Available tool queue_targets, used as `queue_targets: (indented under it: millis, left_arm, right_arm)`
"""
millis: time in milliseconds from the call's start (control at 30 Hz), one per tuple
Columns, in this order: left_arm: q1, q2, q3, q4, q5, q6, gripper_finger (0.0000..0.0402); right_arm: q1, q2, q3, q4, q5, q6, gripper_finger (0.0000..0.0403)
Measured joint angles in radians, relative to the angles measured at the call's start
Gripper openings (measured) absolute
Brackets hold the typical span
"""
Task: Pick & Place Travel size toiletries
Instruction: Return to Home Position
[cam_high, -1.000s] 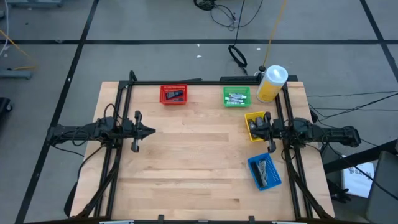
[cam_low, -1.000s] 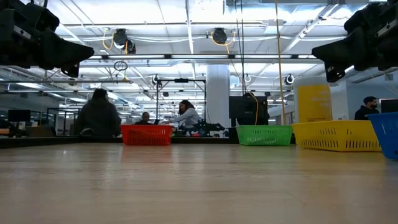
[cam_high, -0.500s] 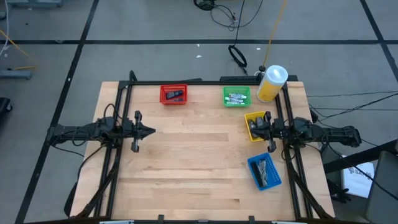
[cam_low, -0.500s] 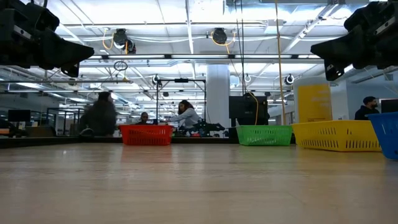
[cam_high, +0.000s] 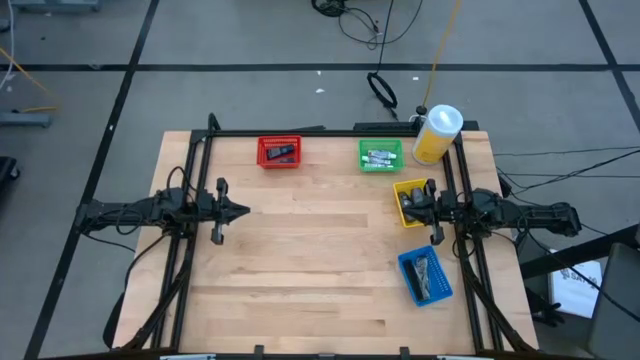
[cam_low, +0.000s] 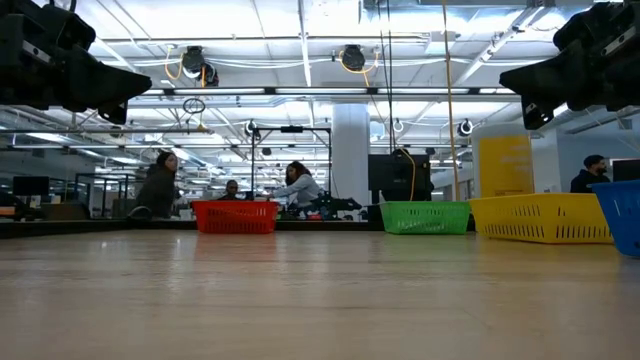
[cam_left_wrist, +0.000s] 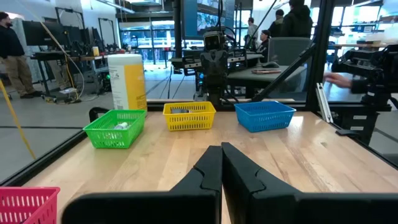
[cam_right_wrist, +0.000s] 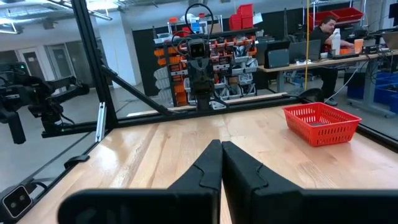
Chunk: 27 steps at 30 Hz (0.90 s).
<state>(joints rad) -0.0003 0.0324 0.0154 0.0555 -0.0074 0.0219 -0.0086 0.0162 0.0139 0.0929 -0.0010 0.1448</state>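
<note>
Plainly, toiletries (cam_high: 380, 156) lie in the green bin (cam_high: 362, 155), near the right claw (cam_high: 408, 205).

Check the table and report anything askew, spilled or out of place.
The blue bin, near the right edge, sits turned at an angle to the table edges; the yellow bin below the right gripper is slightly skewed too. The red bin and green bin sit square. No spill shows.
</note>
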Motion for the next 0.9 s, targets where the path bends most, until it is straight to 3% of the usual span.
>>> queue_targets:
  millis: [900]
  left_arm:
    - [0.0, 0.0, 0.0, 0.0, 0.001, 0.0, 0.0015]
  right_arm:
    - [0.0, 0.0, 0.0, 0.0, 0.0, 0.0, 0.0]
